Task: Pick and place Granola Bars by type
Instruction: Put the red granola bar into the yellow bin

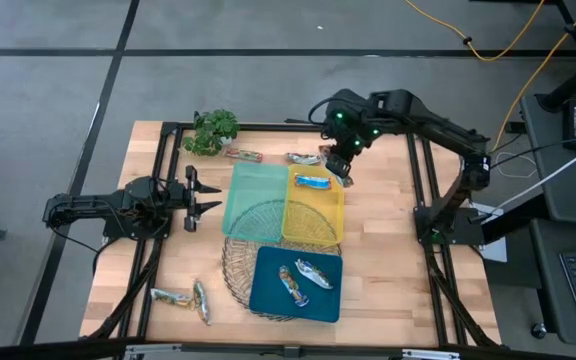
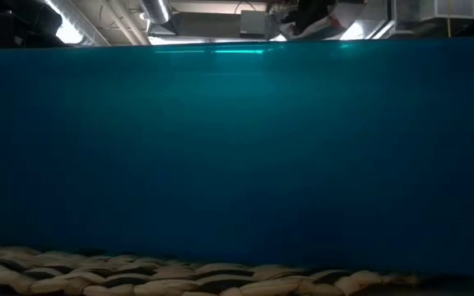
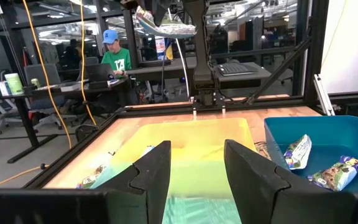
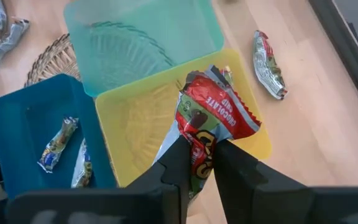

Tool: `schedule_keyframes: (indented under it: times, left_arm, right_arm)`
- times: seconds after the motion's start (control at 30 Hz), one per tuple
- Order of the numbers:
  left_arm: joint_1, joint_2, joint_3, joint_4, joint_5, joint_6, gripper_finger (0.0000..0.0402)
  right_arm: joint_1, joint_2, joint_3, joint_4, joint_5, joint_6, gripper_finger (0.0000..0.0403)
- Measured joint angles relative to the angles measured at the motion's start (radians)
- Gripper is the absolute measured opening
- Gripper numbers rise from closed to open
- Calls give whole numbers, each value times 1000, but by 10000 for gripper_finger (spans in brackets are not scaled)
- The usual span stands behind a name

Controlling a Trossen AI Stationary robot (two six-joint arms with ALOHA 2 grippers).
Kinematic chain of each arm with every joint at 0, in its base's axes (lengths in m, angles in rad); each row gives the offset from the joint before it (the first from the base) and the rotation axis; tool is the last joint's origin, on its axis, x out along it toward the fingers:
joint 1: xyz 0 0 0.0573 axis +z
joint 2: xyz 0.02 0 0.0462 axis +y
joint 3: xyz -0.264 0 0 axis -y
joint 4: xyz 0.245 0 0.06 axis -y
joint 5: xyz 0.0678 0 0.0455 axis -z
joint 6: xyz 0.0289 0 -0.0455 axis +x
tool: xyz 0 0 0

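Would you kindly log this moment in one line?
right gripper: holds red granola bar above yellow tray | left gripper: open, idle

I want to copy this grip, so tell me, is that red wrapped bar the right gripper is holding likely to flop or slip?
The red granola bar, pinched near its middle by the right gripper, lies roughly level without drooping much, so it is probably fairly stiff. Its foil looks shiny and crinkled, so it may slip or crush. It seems light, since a small pinch near its middle carries it above the yellow tray.
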Motion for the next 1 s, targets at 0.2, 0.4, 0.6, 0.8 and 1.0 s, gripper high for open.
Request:
schedule_keyframes:
  times: [0.2, 0.4, 0.6, 0.8, 1.0]
  left_arm:
    - [0, 0, 0, 0, 0, 0, 143]
    - [0, 0, 0, 0, 0, 0, 143]
    - [0, 0, 0, 0, 0, 0, 143]
    - [0, 0, 0, 0, 0, 0, 143]
    - [0, 0, 0, 0, 0, 0, 143]
  right_arm:
    - [1, 36, -4, 4, 34, -19, 70]
    - [1, 86, -5, 12, 35, -72, 70]
    - [4, 149, -5, 28, 35, -90, 70]
    - [31, 211, -5, 73, 38, -97, 70]
    - [72, 244, -54, 137, 40, -117, 70]
